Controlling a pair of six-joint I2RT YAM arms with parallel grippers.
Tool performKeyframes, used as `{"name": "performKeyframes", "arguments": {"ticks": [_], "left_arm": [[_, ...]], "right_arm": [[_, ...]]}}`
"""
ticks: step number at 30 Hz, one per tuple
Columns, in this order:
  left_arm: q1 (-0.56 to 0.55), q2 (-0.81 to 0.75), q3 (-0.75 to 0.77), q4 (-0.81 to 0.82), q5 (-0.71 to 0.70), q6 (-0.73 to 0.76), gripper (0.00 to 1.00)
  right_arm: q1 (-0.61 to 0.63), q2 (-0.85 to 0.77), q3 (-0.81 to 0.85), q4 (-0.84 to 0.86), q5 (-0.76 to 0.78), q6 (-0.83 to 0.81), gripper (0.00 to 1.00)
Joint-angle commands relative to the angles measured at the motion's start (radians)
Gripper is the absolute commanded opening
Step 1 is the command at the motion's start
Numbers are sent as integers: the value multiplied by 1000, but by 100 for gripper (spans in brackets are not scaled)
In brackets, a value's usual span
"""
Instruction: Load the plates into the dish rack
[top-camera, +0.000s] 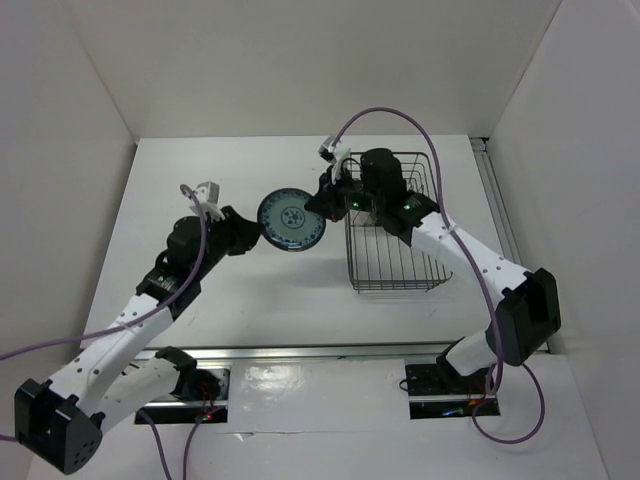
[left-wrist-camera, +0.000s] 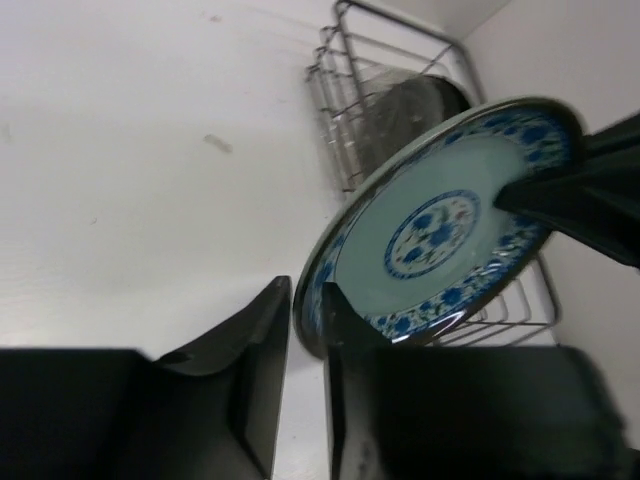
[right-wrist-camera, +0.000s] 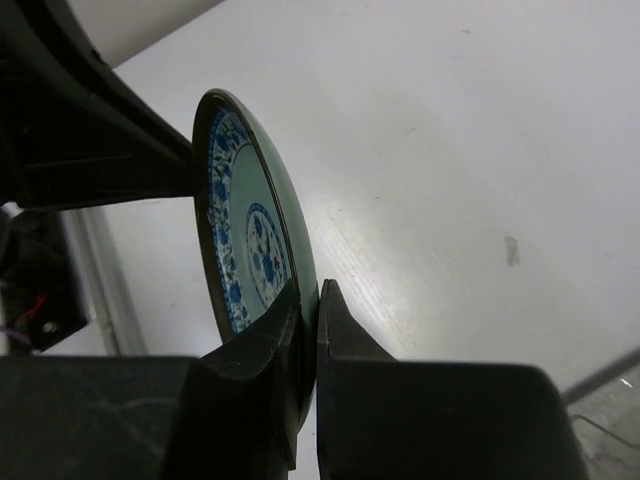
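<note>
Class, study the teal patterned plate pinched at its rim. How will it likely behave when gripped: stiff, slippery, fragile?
The teal plate is probably stiff: held on edge, it shows no bend. Its glossy glaze suggests it may slip in the right gripper pinching only the rim. Looking ceramic, it would likely chip if dropped.

The right tool (right-wrist-camera: 308, 305) is pinching the right rim of the teal patterned plate (right-wrist-camera: 250, 235), one dark finger pressing on each face. The plate is standing on edge above the white table (right-wrist-camera: 450, 150), blue floral face turned toward the top camera, while the left tool (right-wrist-camera: 185, 165) is touching its left rim.
</note>
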Motion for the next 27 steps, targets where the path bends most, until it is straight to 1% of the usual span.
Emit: {"name": "performKeyframes", "arguments": {"ticks": [1,2,3,4,5,6,9,10,12,13,16,17,20,24,27], "left_arm": [[7,90,146,-116,-65,-63,35],[7,151,171,-155,-80,-72,36],[7,182,194,-192,-92,-73,36],[7,210,217,-227,-92,-83,36],[7,233,248,-269,-92,-83,36],[7,268,257,-283,-92,-83,36],[-2,289,257,-294,-82,-83,36],[-2,290,257,-294,-82,-83,36],[-2,290,236,-294,-82,-70,36],[-2,280,236,-271,-82,-69,36],[-11,271,210,-249,-54,-56,36],[-11,271,210,-235,-54,-56,36],[-11,293,210,-235,-34,-56,36],[-11,293,210,-223,-25,-56,36],[-11,302,210,-223,-25,-56,36]], "right_arm": [[7,-73,12,71,257,10,0],[7,-91,-17,88,360,52,0],[7,-107,-18,101,547,71,0],[-19,-122,-28,101,631,94,0],[-39,-146,-28,101,702,144,0],[-86,-147,-28,92,769,158,0],[-148,-182,-39,82,857,159,0],[-194,-182,-39,53,902,159,0],[-245,-182,-27,24,917,149,0],[-303,-182,-27,24,898,149,0],[-375,-182,-38,35,862,162,0],[-403,-182,-38,45,871,162,0],[-435,-147,-38,33,882,162,0],[-435,-82,-38,42,893,162,0],[-435,-49,-38,51,928,162,0]]}}
